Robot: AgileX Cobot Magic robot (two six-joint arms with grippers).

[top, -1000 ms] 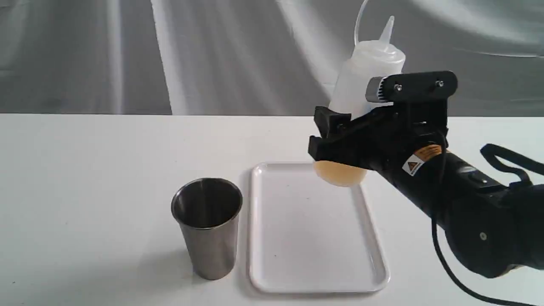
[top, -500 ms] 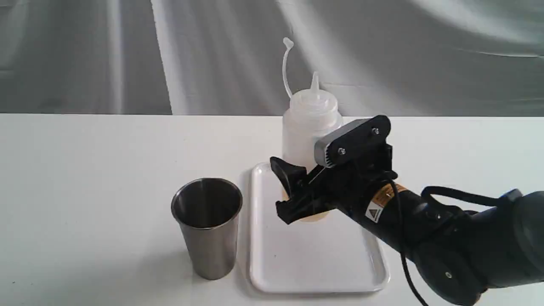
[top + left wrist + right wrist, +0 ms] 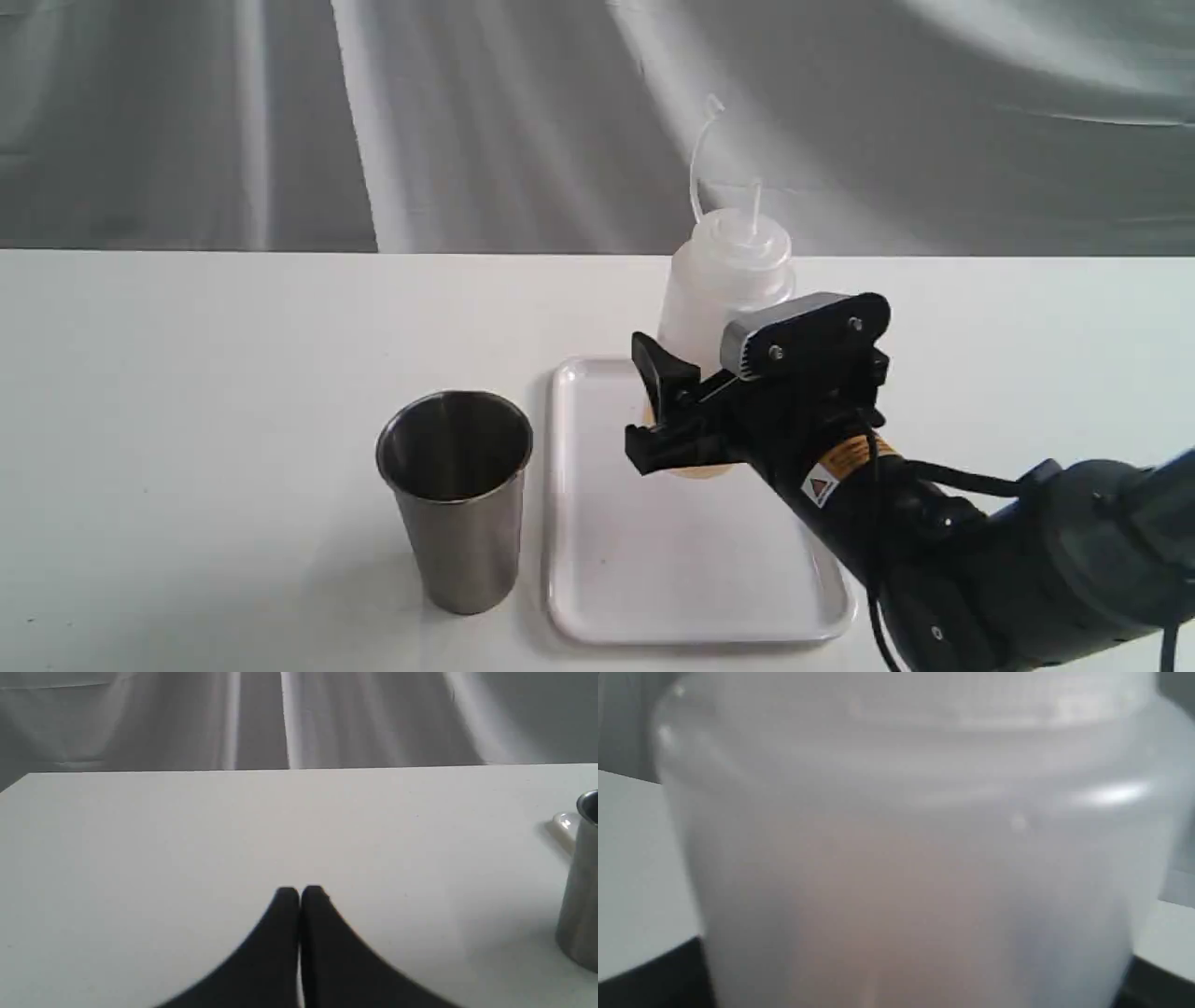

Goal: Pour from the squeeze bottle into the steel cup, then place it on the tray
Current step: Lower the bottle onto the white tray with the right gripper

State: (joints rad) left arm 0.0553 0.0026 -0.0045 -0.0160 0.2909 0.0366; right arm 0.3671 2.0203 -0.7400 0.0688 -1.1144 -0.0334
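Your right arm (image 3: 990, 560): matte black housing, grey toothed block (image 3: 756, 341) with two screws, orange warning label (image 3: 836, 467), black cable (image 3: 971, 480).

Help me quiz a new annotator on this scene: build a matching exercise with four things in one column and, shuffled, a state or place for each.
Column one
1. translucent whitish plastic squeeze bottle
2. brushed stainless-steel cup
3. flat white rectangular plastic tray
4. left end effector

Column two
a. shut, holding nothing
b. stands upright on the white table, beside the tray
c. gripped by the right end effector
d. lies flat under the bottle

Pairs: 1-c, 2-b, 3-d, 4-a
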